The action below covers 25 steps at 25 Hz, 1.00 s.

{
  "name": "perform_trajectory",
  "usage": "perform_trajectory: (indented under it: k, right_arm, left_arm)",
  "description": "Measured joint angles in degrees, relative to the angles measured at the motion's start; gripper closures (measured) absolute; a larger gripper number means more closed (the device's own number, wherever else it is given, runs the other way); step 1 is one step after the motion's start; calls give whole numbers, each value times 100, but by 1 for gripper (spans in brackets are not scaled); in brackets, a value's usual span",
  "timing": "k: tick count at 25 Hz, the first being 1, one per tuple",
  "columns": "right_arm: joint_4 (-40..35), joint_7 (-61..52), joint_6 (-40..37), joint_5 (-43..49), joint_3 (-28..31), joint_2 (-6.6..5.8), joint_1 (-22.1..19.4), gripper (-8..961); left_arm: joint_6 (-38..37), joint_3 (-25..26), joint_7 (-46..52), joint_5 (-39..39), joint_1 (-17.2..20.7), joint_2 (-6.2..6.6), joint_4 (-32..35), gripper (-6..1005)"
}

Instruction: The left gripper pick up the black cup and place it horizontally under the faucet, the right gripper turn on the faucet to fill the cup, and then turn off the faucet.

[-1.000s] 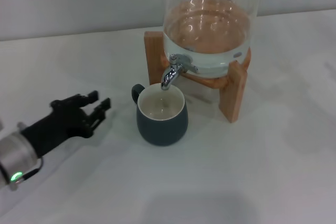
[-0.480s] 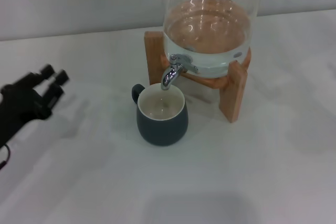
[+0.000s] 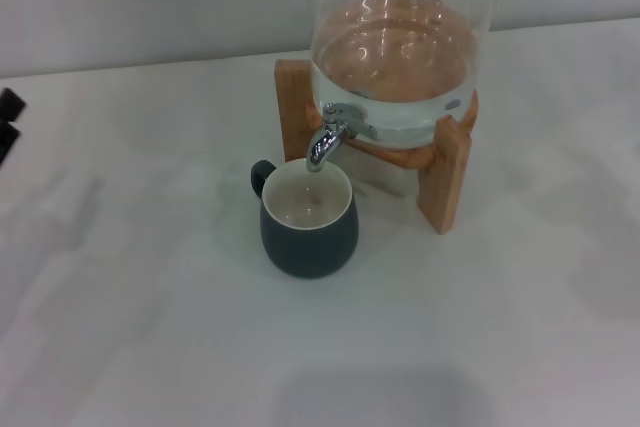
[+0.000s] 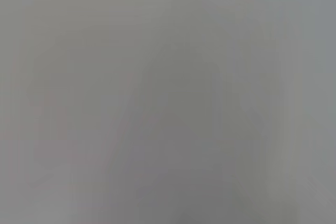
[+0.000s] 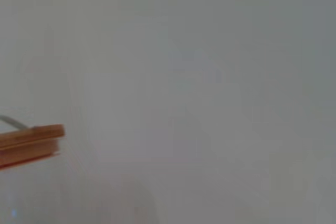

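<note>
The black cup (image 3: 308, 219) stands upright on the white table, its cream inside showing and its handle to the back left. Its mouth sits right under the spout of the chrome faucet (image 3: 328, 136). The faucet is on the clear glass water dispenser (image 3: 400, 57), which rests on a wooden stand (image 3: 443, 172). Only two fingertips of the left gripper (image 3: 6, 117) show at the far left edge of the head view, well away from the cup. The right gripper is out of view.
The white table (image 3: 150, 327) spreads around the cup and dispenser. The right wrist view shows a corner of a wooden piece (image 5: 31, 142) against a pale surface. The left wrist view shows only a plain grey surface.
The left gripper has drawn back to the left, away from the cup, and has nearly left the head view. The cup and the faucet have not moved.
</note>
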<state>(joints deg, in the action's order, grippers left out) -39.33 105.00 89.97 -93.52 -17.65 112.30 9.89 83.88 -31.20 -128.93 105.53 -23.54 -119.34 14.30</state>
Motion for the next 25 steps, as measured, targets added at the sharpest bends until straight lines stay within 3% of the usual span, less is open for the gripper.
perform_trajectory:
  k: [6,9,12,14,22,25]
  right_arm:
    - [-105,21,357,586,-14,89,3,177]
    - [-229,-15,588,837,-47,181,13,178]
    - [-302,-98,894,911,-329,222,6,178]
    - [-350,-267,1032,860,-768,224,3,179]
    - [-831,-849,1050,157,-2878,247,65,180]
    - [-965,-906,1004,-175,-3352,256,71,181]
  left_arm:
    - [86,-1,339,260,152,3,11,499]
    - [89,0,378,266,173,5,20,312]
    - [44,0,378,267,176,7,20,194]
    - [8,0,378,267,175,11,21,116]
    - [-13,-14,508,289,165,30,69,118]
    - [-15,-2,568,291,185,35,98,119]
